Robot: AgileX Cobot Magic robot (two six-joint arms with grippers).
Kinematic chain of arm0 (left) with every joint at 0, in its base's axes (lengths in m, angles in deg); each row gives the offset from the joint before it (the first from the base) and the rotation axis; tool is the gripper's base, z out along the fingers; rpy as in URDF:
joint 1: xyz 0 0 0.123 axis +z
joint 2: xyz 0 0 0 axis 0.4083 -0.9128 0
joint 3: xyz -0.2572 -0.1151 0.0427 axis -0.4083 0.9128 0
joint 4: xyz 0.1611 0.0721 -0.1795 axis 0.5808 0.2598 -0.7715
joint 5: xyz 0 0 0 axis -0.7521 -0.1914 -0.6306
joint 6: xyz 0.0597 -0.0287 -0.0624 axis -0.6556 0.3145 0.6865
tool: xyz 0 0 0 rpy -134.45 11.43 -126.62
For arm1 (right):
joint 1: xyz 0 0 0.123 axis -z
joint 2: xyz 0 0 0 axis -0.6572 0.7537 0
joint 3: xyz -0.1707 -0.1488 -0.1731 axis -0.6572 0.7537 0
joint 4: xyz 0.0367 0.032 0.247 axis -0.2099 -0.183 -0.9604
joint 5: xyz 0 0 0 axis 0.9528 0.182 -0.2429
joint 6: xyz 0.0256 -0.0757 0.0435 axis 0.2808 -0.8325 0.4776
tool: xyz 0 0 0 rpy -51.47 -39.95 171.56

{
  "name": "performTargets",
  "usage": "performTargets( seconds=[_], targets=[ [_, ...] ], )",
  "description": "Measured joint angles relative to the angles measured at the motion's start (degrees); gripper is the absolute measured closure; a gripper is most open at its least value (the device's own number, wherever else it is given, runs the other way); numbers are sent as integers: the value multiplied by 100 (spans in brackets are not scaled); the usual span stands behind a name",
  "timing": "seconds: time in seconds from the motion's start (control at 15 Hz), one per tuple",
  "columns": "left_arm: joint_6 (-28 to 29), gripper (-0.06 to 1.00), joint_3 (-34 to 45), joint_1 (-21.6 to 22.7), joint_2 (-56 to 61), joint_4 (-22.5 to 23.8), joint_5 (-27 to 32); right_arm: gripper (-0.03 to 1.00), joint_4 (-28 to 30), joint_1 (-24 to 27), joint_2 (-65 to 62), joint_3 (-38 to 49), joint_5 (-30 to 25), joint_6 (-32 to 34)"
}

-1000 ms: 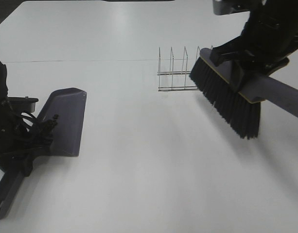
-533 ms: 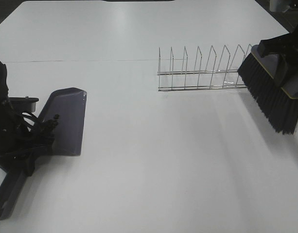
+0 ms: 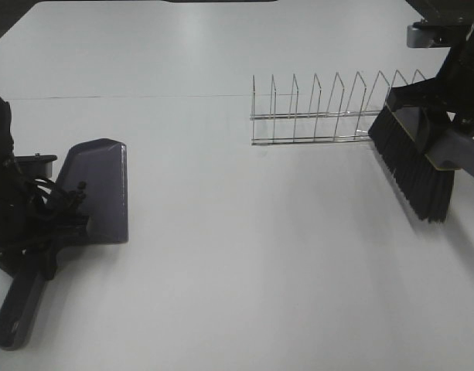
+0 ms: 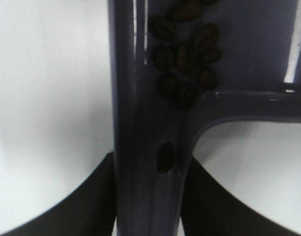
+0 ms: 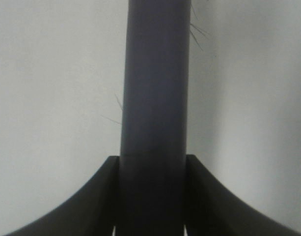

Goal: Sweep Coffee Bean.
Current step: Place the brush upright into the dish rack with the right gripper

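Note:
A dark grey dustpan (image 3: pixel 96 189) lies on the white table at the left, its handle (image 3: pixel 18 309) pointing toward the front edge. My left gripper (image 4: pixel 149 196) is shut on that handle (image 4: pixel 148 147). Several coffee beans (image 4: pixel 187 54) lie inside the pan's tray near the handle joint. My right gripper (image 5: pixel 152 206) is shut on the brush handle (image 5: pixel 155 98). The brush (image 3: pixel 410 166), with black bristles, hangs tilted above the table at the right, just in front of the wire rack's right end. No beans show on the table in the high view.
A long wire dish rack (image 3: pixel 322 112) stands on the white table (image 3: pixel 237 255) at the back right, next to the brush. My left arm (image 3: pixel 1 178) is at the table's left edge.
The brush swung from in front of the rack out to the far right, then came back slightly left and lower. The dustpan turned a little and shifted left with my left gripper.

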Motion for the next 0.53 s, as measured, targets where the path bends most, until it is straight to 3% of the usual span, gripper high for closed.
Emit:
performTargets(
  seconds=[0.53],
  targets=[
    [-11, 61, 0, 0, 0, -6, 0, 66, 258, 0, 762, -848, -86, 149]
  ],
)
